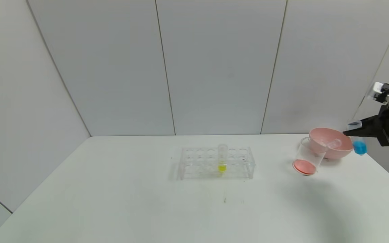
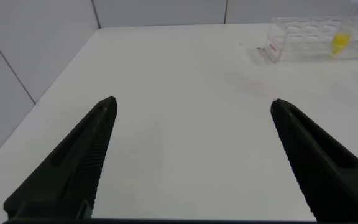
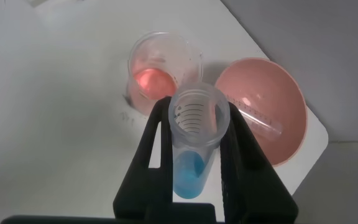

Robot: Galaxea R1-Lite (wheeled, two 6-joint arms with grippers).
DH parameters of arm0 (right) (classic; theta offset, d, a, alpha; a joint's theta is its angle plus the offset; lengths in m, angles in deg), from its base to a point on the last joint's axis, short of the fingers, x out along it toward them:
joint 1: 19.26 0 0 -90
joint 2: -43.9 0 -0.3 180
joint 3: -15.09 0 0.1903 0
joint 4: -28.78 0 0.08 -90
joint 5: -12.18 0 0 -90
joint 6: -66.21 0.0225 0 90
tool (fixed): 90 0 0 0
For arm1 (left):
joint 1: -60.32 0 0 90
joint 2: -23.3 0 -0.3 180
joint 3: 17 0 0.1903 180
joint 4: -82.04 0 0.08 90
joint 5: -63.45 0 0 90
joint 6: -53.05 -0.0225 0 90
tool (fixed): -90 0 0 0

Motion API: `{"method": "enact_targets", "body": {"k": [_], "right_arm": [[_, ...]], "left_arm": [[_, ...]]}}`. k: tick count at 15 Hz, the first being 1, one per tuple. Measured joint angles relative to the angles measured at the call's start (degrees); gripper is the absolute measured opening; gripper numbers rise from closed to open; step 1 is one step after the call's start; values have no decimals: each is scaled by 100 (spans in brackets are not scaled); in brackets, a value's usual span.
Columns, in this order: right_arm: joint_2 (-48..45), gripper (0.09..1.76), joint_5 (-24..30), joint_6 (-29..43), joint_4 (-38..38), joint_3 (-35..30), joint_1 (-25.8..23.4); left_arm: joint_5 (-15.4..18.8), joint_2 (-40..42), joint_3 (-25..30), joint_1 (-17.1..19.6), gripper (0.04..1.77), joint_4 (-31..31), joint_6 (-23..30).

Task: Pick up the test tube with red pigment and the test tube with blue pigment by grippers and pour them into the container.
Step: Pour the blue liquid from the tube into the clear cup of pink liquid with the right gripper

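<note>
Right gripper (image 3: 194,155): you see it clamped on the test tube with blue pigment (image 3: 190,149).
Container (image 3: 164,71): just beyond it, red liquid inside.
Left gripper (image 2: 194,155): spread wide.

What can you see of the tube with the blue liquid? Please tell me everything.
The blue tube is clear plastic with printed scale lines near its open mouth and bright blue liquid in its round bottom. It stands upright in the air, clamped between the right gripper fingers, just to the right of the pink bowl, touching nothing else.

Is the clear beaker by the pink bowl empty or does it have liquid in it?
It has liquid: the clear beaker holds an orange-red layer at its bottom, also visible from above in the right wrist view.
</note>
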Motion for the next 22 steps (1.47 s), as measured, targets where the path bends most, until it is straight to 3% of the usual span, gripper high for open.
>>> {"method": "enact_targets", "body": {"k": [4, 6, 22], "right_arm": [[824, 50, -700, -397, -1497, 1655, 317], [1164, 50, -1226, -505, -1738, 2153, 485], [1370, 50, -3493, -1446, -1849, 2339, 1343]], "left_arm": [[0, 0, 0, 0, 176, 0, 0], [0, 0, 0, 0, 176, 0, 0], [0, 2, 0, 0, 176, 2, 0]]}}
